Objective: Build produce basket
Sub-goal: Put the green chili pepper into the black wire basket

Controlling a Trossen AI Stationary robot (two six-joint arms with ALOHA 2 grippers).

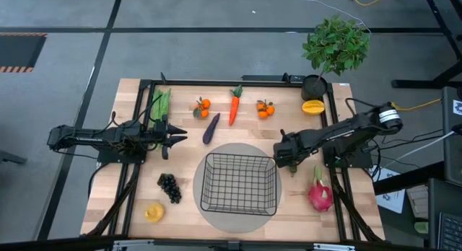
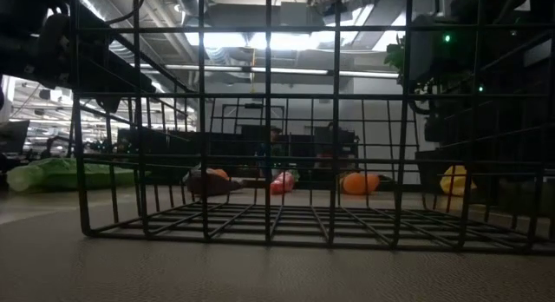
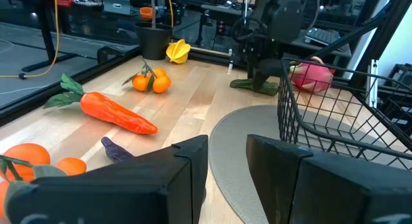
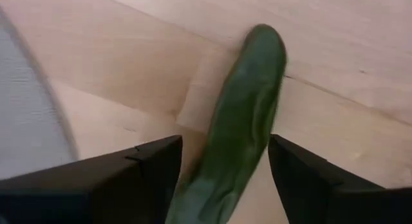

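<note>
The right gripper (image 4: 222, 169) is hanging low over the cucumber (image 4: 248, 114), jaws spread wide on both sides of it, not clenched, probably for grasping it and carrying it into the empty basket (image 1: 240, 183) just beside; the left gripper (image 1: 177, 135) is waiting near the eggplant (image 1: 211, 128), half released, holding nothing

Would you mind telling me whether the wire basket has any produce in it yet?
Empty. From above, the basket shows only bare mesh over the grey mat; the low view shows nothing inside.
</note>
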